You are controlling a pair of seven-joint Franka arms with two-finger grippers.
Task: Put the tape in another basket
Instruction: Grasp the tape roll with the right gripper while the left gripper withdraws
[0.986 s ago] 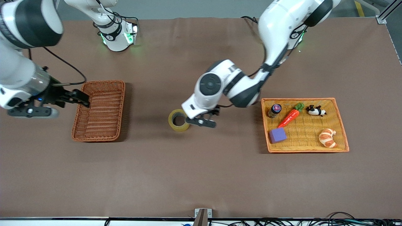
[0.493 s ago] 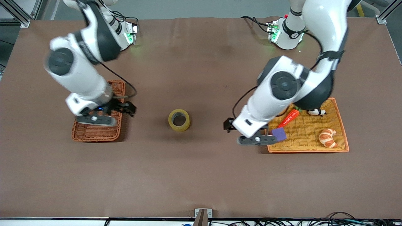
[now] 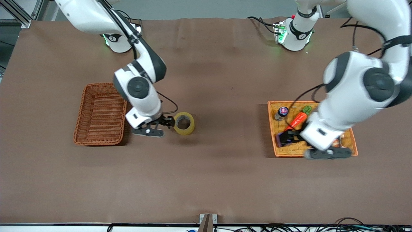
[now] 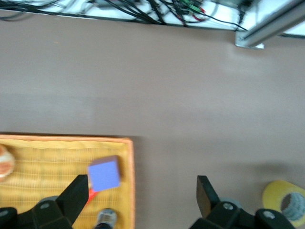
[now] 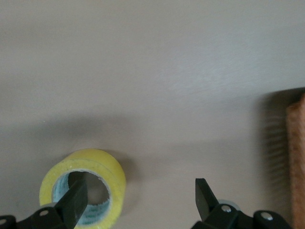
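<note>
**Brown counter, tape between two baskets**

Brown cloth over the whole counter (image 3: 206, 180), with wide bare stretches along the camera-side edge and through the middle. Roll of tape (image 3: 183, 123) flat on the cloth, hole upward, touching neither basket, closer to the reddish-brown wicker basket (image 3: 100, 113) at the right arm's end than to the yellow-orange woven tray (image 3: 352, 141) at the left arm's end. Nothing inside the wicker basket.

Right claw (image 3: 167, 121) low over the counter between wicker basket and tape, fingers spread wide and gripping nothing. From the right wrist view, one fingertip (image 5: 76, 198) over the tape's (image 5: 86, 193) hole, the other over bare cloth on the basket's side, with the basket's edge (image 5: 296, 162) just beside it.

Left claw (image 3: 291, 137) over the tray's tape-side part, fingers parted and empty. From the left wrist view, one finger (image 4: 76, 193) over the tray (image 4: 129, 181) next to the purple cube (image 4: 104, 174), the other out past the rim over cloth. In the tray: small dark-capped jar (image 3: 281, 113), toy carrot (image 3: 297, 119), cube partly hidden under the claw. Bare cloth between tray and tape.
</note>
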